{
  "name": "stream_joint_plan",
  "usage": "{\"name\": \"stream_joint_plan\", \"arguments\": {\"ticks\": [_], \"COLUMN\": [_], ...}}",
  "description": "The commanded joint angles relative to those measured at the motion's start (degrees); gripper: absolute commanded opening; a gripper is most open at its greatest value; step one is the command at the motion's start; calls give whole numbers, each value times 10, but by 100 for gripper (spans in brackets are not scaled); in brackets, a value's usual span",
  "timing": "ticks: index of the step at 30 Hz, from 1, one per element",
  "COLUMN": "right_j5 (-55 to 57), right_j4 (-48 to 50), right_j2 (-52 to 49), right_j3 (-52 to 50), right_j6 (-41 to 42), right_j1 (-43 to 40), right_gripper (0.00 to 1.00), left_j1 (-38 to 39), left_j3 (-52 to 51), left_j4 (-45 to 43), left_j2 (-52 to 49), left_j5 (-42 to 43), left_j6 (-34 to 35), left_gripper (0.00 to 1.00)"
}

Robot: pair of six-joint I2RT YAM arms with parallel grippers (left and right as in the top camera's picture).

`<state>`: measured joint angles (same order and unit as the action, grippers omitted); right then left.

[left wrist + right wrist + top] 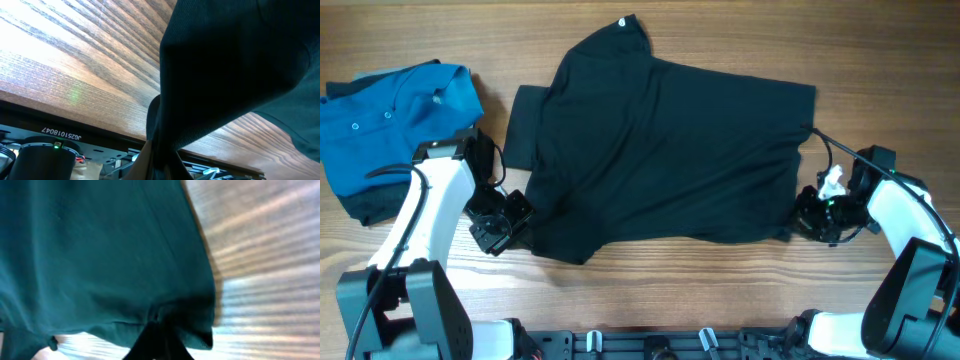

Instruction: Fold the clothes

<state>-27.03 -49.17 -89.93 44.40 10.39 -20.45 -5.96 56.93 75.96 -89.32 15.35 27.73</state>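
Observation:
The black shirt (660, 150) lies spread across the middle of the table, its collar with a small white spot at the far edge and a sleeve sticking out at the left. My left gripper (516, 222) is shut on the shirt's near left corner; in the left wrist view the dark fabric (235, 70) rises from between the fingers (162, 162). My right gripper (802, 212) is shut on the shirt's near right corner; in the right wrist view the cloth (100, 255) drapes from the fingers (157, 340).
A blue button-up polo shirt (395, 110) lies bunched at the far left, over a dark garment (365, 205). The wooden table (880, 60) shows around the shirt. A black rail (650, 345) runs along the near edge.

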Motion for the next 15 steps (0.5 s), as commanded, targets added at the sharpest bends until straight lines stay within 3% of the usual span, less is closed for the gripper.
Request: {"name": "stream_joint_plan", "arguments": {"ticks": [1,6,9,15], "right_j5": [-27,-28,7,260], "right_j4": [-1,-51,-95,-313], "right_j2": [3,12,17,14], "right_j3": [45,185,212,199], "right_j6": [-18,-54,-53,120], "right_j1": [0,0,0,0], "right_gripper": [4,4,4,5], "left_j1": [-3,-3,-3,-3], "left_j3": [-1,33,47,47], "left_j4": [-1,18,28,75], "left_j2": [8,9,9,9], "left_j5": [7,7,6,2], "left_j6": [-8,-20,-20,-35], "left_gripper": [4,4,4,4]}}
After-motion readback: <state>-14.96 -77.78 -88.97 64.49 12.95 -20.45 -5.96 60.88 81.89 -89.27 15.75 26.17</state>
